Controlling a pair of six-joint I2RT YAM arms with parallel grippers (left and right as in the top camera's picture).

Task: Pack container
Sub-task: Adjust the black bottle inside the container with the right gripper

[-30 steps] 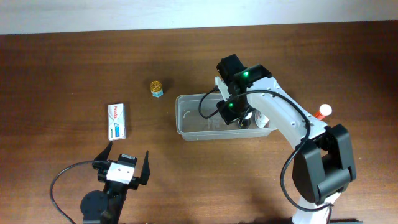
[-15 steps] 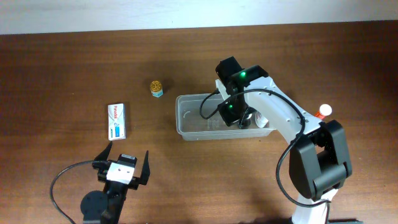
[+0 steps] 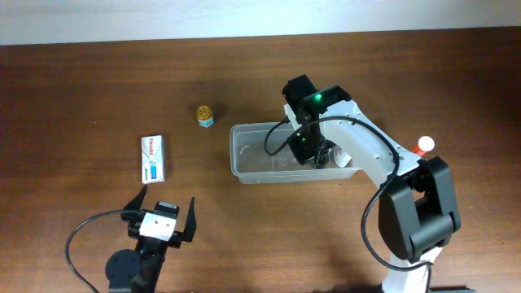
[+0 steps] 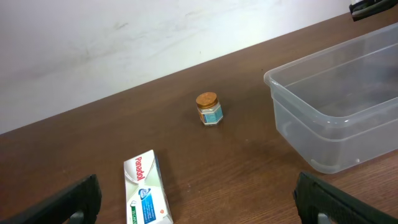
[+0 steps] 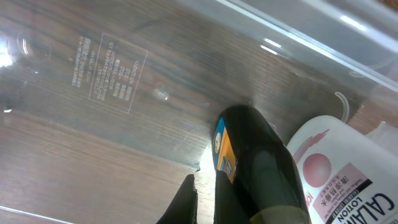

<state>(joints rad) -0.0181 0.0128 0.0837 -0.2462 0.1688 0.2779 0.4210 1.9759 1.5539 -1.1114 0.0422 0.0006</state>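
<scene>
One clear container (image 3: pixel 256 159) stands on the brown worktop (image 3: pixel 81 81), right of centre in the overhead frame. The right hand (image 3: pixel 316 153) reaches inside its right half, beside one white lotion bottle (image 5: pixel 336 168) and at one dark bottle (image 5: pixel 255 162). It does not grip the dark bottle. The left hand (image 3: pixel 167 203), lower left, is spread wide with nothing in it, well apart from the container. One white-and-blue box (image 3: pixel 153 158) and one gold-lidded jar (image 3: pixel 204 115) lie left of the container.
</scene>
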